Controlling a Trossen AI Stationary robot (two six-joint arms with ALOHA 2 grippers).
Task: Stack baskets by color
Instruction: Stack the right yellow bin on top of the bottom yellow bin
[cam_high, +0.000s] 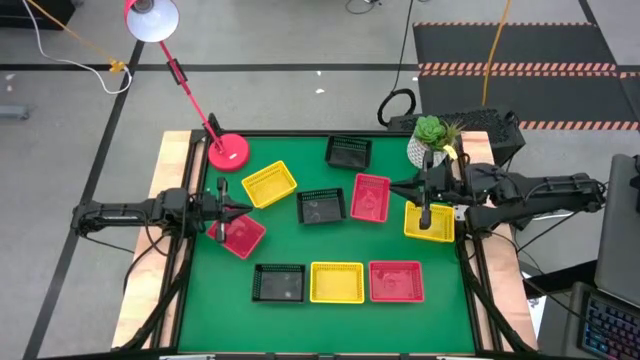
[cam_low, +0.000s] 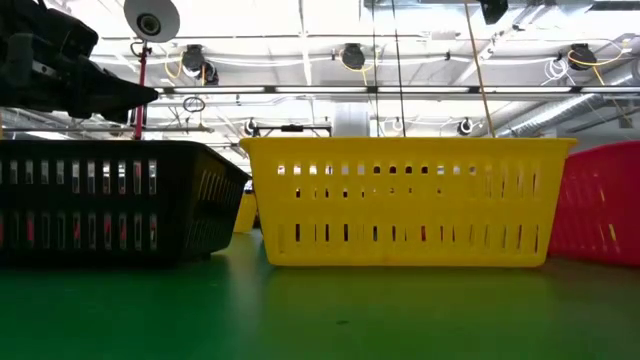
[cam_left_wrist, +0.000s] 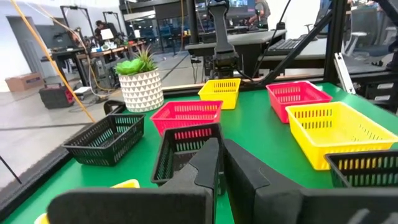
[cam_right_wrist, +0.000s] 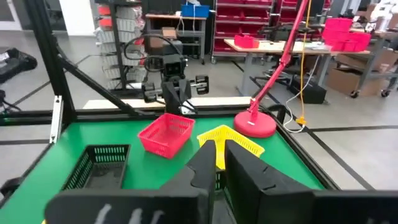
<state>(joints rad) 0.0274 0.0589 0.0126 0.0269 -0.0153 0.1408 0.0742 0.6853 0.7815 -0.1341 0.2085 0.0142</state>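
Nothing's stacked yet: all nine baskets (cam_high: 337, 282) sit singly across the green table. Left gripper (cam_high: 222, 212) is shut and empty; right gripper (cam_high: 425, 216) fingers, shut and empty too.

I'm watching the green table (cam_high: 300, 240) from straight overhead; the low camera is sitting at its surface, close against the front yellow basket (cam_low: 405, 200). Both wrist cameras are facing each other across that table.

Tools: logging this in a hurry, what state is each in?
Left tool: closed, empty.
Right tool: closed, empty.
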